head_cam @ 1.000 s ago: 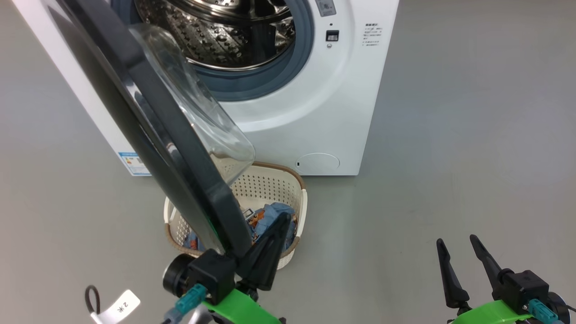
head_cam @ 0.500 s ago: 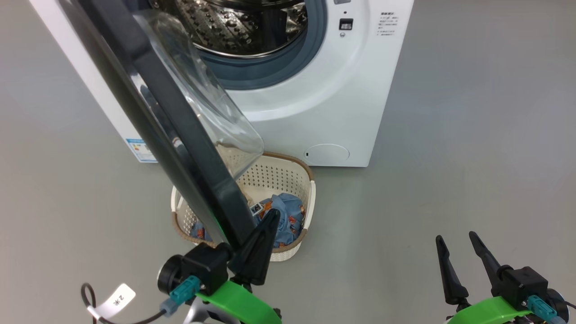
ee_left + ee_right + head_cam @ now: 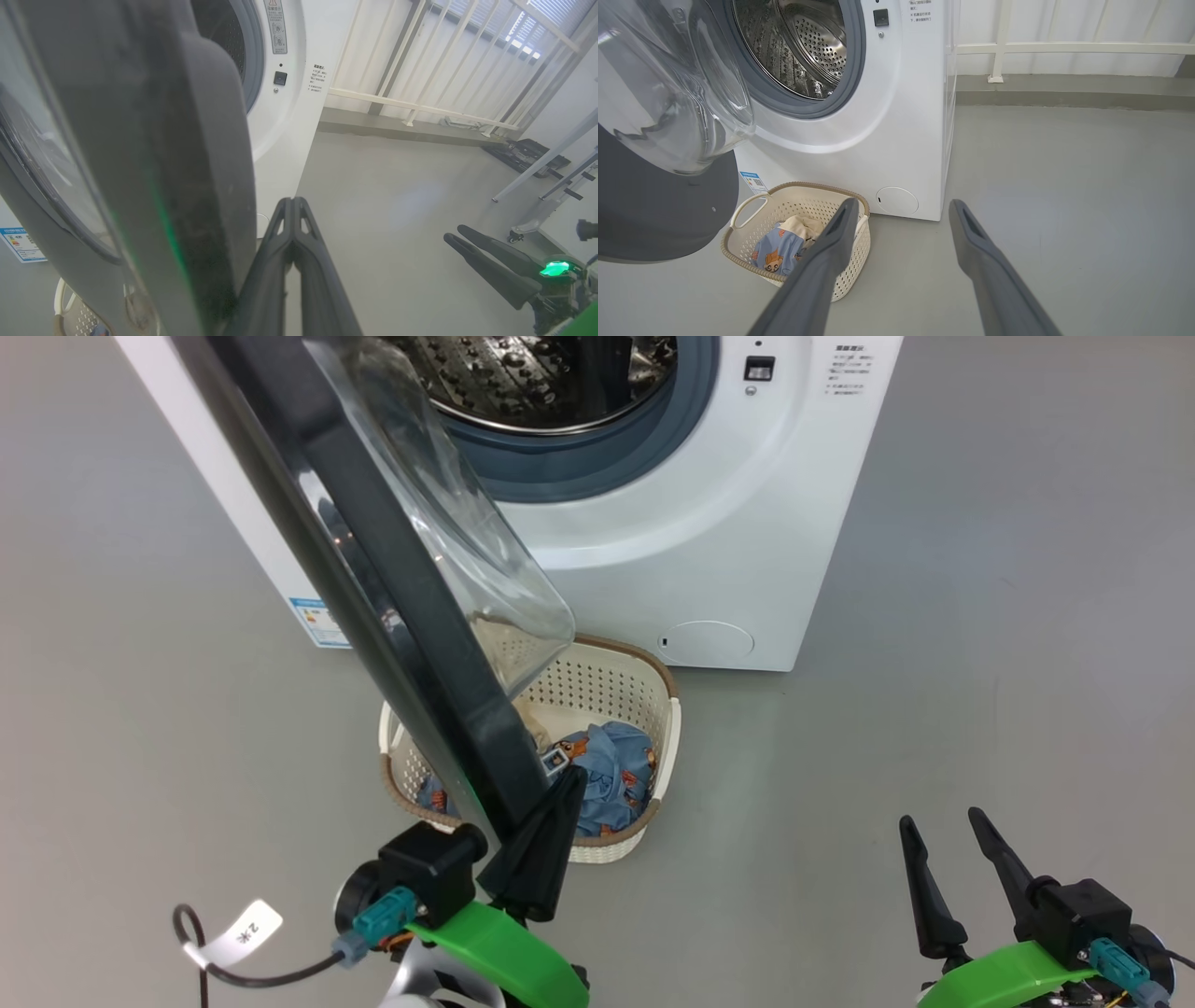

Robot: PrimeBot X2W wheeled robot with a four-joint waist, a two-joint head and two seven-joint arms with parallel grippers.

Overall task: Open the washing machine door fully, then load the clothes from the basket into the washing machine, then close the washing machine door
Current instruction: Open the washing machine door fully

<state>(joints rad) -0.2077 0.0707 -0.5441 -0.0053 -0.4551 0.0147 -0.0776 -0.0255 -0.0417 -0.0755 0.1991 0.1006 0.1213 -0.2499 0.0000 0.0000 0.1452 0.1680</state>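
The washing machine (image 3: pixel 747 523) stands at the top of the head view, its steel drum (image 3: pixel 541 373) exposed. The washing machine door (image 3: pixel 373 569) swings out towards me, seen edge-on, with its glass bowl (image 3: pixel 448 523) facing the machine. My left gripper (image 3: pixel 571 782) is shut, its fingers lying against the inner side of the door's lower rim (image 3: pixel 163 163). Below the door sits the basket (image 3: pixel 644 681) holding the clothes (image 3: pixel 611 775), blue bear-print garments (image 3: pixel 780 247) and a cream piece (image 3: pixel 801 224). My right gripper (image 3: pixel 941 821) hangs open and empty over the floor, lower right.
Bare grey floor (image 3: pixel 980 663) stretches right of the machine. A white railing (image 3: pixel 1064 46) on a raised kerb runs behind. A tagged black cable (image 3: pixel 233 933) lies at lower left. A wheeled metal frame (image 3: pixel 537 186) stands at the right in the left wrist view.
The whole head view has shifted, so the camera moved. My left gripper stays shut against the door's rim, and the door looks swung slightly further out. The right gripper has moved slightly down and sideways, still open.
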